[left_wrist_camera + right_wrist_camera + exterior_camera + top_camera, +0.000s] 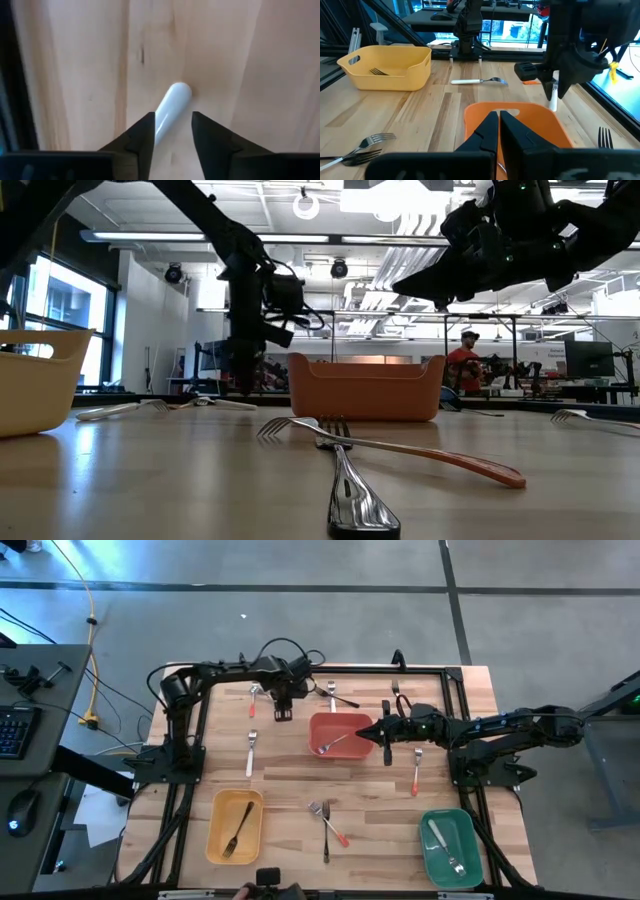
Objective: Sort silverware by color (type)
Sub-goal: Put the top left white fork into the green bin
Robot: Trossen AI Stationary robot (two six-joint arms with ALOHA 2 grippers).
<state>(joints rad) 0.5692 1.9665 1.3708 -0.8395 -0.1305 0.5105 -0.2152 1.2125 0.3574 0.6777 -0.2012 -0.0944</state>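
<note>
Standing at the near edge of the bench [290, 775], I see the sorting partly done. The yellow bin [234, 827] holds one dark fork [238, 827], and the green bin [449, 847] holds a pale utensil [444, 844], so each bin seems meant for one handle colour. Between these bins, two forks lie crossed and loose on the wood: a red-handled fork [334, 824] and a dark one [325, 837], both still waiting for a bin.

Farther back, a white-handled fork [250, 752] lies alone on the left, and another red-handled fork [416, 774] lies to the right of the red bin [340, 734]. The right gripper [386, 733] hangs at the red bin's right edge. Its fingers [489, 131] are nearly together with nothing visible between them. A fork [335, 743] rests inside that bin.

At the far side, the left gripper [283, 705] points straight down over a white-handled utensil [170, 107]. Its fingers [145, 137] stand narrowly apart, one on each side of the handle, placed for a pinch; whether they already touch it I cannot tell. More pieces [337, 695] lie along the far edge, unsorted.
</note>
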